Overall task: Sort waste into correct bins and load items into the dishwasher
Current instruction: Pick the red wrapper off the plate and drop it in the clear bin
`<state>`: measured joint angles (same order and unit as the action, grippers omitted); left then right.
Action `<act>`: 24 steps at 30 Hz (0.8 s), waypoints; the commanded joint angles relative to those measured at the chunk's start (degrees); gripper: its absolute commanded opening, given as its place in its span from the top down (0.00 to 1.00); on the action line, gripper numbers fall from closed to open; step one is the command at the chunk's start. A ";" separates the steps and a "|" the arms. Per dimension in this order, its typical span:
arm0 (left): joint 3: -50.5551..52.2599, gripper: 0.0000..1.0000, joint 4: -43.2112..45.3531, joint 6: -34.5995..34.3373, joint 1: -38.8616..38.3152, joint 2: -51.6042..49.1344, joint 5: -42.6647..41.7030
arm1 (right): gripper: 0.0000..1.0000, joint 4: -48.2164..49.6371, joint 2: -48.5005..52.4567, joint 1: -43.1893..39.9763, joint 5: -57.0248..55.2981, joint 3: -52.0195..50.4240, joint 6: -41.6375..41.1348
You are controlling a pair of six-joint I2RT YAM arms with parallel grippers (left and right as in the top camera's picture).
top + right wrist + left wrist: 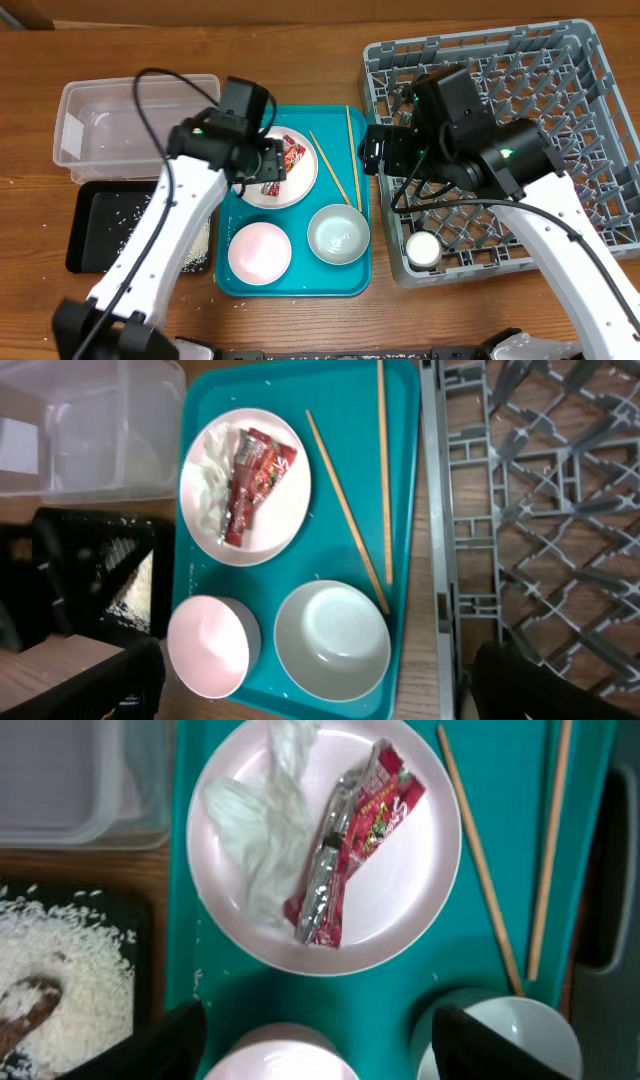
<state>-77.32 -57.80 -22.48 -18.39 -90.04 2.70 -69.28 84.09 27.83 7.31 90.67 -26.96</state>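
Observation:
The red wrapper [355, 840] and white napkin [265, 820] lie on the large white plate [297, 185] on the teal tray. My left gripper [320, 1040] hovers open and empty well above that plate. Two chopsticks [345, 510] lie on the tray to the right of the plate. The pinkish bowl [207, 645] and pale bowl [332, 640] sit at the tray's front. My right gripper [320, 680] is open and empty above the tray's right edge, beside the grey rack [520, 130]. A white cup [423, 249] stands in the rack's front left corner.
The clear tub [130, 120] stands at the back left. The black tray [100, 230] in front of it holds rice [70, 970] and a brown scrap [25, 1000]. The teal tray [295, 285] lies between the bins and the rack.

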 commanded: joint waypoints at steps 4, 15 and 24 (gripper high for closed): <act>3.96 0.29 13.84 6.32 -1.29 -12.35 -0.22 | 0.00 -2.32 0.04 0.04 0.33 1.20 0.35; -2.40 0.96 12.39 6.75 -0.42 -19.63 -2.01 | 0.01 -3.67 0.04 0.09 0.31 1.20 0.39; -16.24 0.96 0.68 0.50 13.86 -11.87 13.88 | 0.01 -3.30 0.04 0.09 0.31 1.20 0.35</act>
<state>-91.98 -57.36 -18.52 -10.15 -103.98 9.74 -73.08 84.18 27.83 7.46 90.67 -26.92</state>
